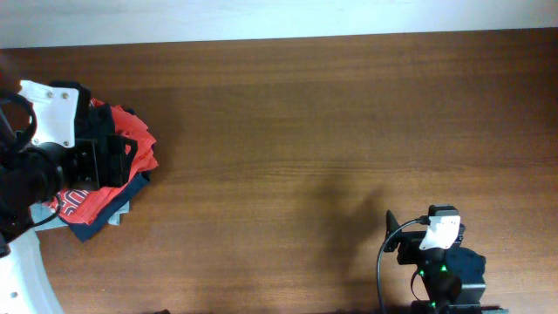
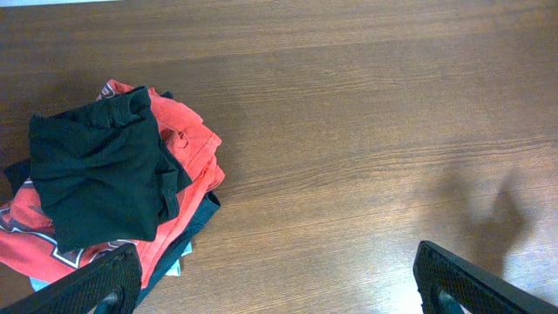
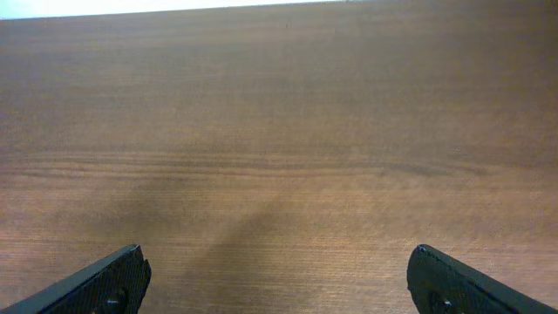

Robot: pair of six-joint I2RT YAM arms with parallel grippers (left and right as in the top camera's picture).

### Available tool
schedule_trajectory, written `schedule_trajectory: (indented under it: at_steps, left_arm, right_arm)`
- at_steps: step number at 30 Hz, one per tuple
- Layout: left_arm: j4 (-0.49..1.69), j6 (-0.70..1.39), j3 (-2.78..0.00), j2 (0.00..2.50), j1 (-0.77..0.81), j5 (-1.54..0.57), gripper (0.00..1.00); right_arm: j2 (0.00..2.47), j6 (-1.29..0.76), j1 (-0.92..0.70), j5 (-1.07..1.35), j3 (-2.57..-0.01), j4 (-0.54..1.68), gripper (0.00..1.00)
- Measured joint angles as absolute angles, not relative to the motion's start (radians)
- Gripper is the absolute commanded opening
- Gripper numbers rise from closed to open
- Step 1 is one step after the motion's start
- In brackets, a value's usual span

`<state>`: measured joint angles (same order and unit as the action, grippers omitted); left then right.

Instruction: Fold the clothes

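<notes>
- The dark garment lies crumpled on top of the red shirt, crowning a small heap. It looks soft, light and limp, so I'd expect it to sag and perhaps drag the red shirt along.
- Its rumpled top hem, bunched up off the red shirt, seems the likeliest place to pinch.
- The left gripper hangs over the red shirt, jaws spread wide, empty.
- The right gripper, well apart from the red shirt, is spread and empty too.
- Beyond the red shirt, the table offers bare wood for spreading.
</notes>
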<state>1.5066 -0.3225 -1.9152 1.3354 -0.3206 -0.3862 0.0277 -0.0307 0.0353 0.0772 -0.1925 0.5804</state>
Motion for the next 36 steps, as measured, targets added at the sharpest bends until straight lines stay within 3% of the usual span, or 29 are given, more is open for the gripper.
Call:
schedule_trajectory:
  at_steps: [36]
  left_arm:
    - [1.507, -0.323, -1.915, 1.327, -0.293, -0.386, 0.99]
  right_arm:
    - [0.016, -0.057, 0.036, 0.095, -0.157, 0.559, 0.99]
